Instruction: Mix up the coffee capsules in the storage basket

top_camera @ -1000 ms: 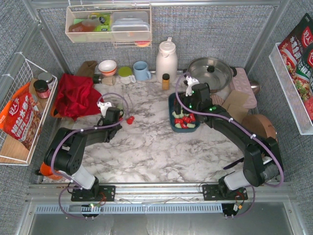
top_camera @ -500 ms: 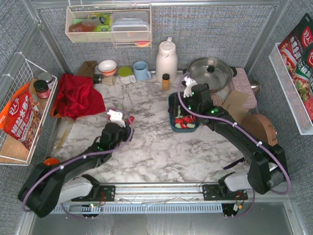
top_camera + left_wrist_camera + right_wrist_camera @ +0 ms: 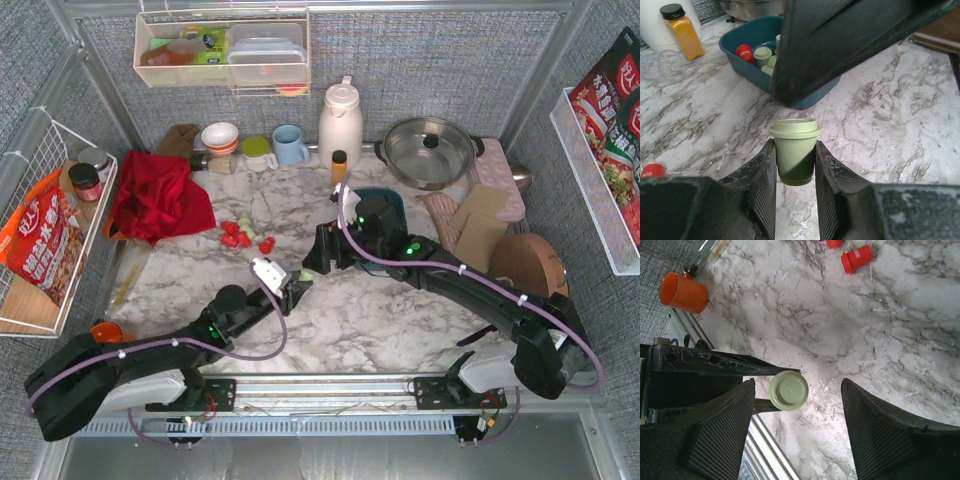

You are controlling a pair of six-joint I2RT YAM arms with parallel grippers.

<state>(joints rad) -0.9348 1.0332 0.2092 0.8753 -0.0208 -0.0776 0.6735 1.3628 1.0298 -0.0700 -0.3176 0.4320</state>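
Note:
My left gripper (image 3: 795,148) is shut on a pale green coffee capsule (image 3: 795,156), held upright above the marble near the table's middle (image 3: 308,277). My right gripper (image 3: 797,405) hangs open directly over it; the capsule's round lid (image 3: 788,390) shows close to its left finger (image 3: 722,430), not touching. The storage basket (image 3: 747,47), dark teal, holds red and green capsules; from above its rim (image 3: 388,196) peeks out behind the right arm. A small pile of loose red and green capsules (image 3: 240,234) lies on the marble to the left.
An amber bottle (image 3: 682,31) stands beside the basket. A red cloth (image 3: 155,195), bowl, mug (image 3: 290,145), white kettle (image 3: 340,122) and lidded pan (image 3: 430,150) line the back. An orange cup (image 3: 682,291) sits at the near left edge.
The left arm closed on the green capsule at the loose capsules and carried it right to the table's middle. The right arm left the basket and moved left over that capsule.

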